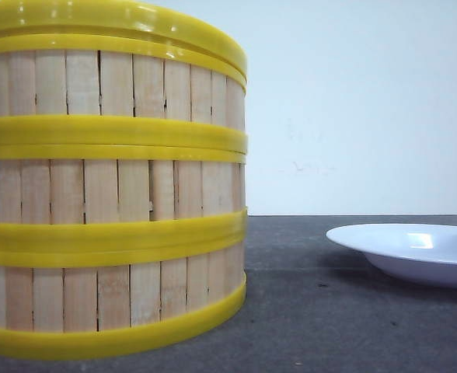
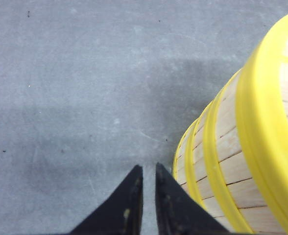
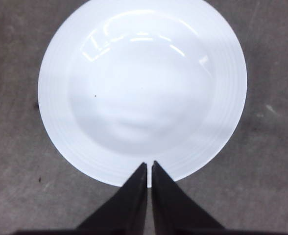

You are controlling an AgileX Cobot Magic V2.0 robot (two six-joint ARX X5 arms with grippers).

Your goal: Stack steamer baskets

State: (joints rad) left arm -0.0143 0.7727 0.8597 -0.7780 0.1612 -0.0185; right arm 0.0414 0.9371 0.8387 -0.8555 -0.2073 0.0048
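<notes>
On grey table (image 1: 353, 326), front view: three steamer baskets (image 1: 112, 202) stacked in one column at left, yellow rims touching, top rim sitting straight; white plate (image 1: 415, 252) well apart at right. Left wrist view: left gripper (image 2: 149, 171) above bare table, black fingertips nearly together, narrow slit between, holding nothing; basket stack just beside it. Right wrist view: right gripper (image 3: 149, 166) over near rim of plate, fingertips almost touching, holding nothing.

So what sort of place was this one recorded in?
Probably a lab or test bench, not a kitchen: a bare grey tabletop against a plain white wall, with only stacked steamer baskets and an empty white plate set out.
</notes>
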